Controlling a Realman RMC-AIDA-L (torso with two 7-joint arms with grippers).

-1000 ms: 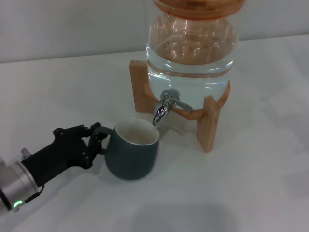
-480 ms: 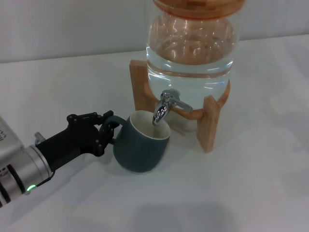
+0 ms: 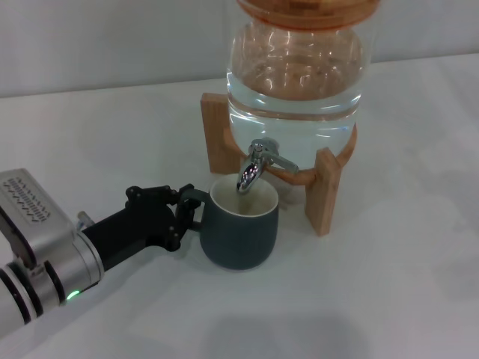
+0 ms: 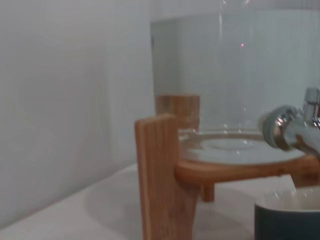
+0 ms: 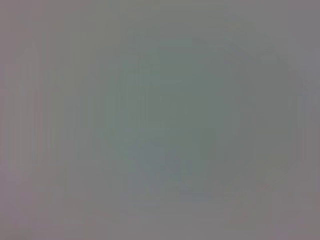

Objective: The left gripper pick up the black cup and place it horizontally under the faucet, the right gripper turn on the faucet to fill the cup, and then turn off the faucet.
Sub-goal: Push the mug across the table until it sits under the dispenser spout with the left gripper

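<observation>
The dark teal cup point(image 3: 241, 228) stands upright on the white table, its cream mouth right below the spout of the chrome faucet point(image 3: 258, 164). My left gripper point(image 3: 187, 212) reaches in from the lower left and is shut on the cup's loop handle. In the left wrist view the cup's rim point(image 4: 290, 212) shows low in the corner, with the faucet point(image 4: 292, 131) just above it. The right gripper is out of view; the right wrist view is a blank grey.
A large glass jar point(image 3: 296, 82) holding water rests on a wooden stand point(image 3: 323, 191) behind the cup. A pale wall runs behind the table point(image 3: 389, 292).
My left gripper has carried the cup rightward and slightly toward the stand, from left of the spout to directly beneath it.
</observation>
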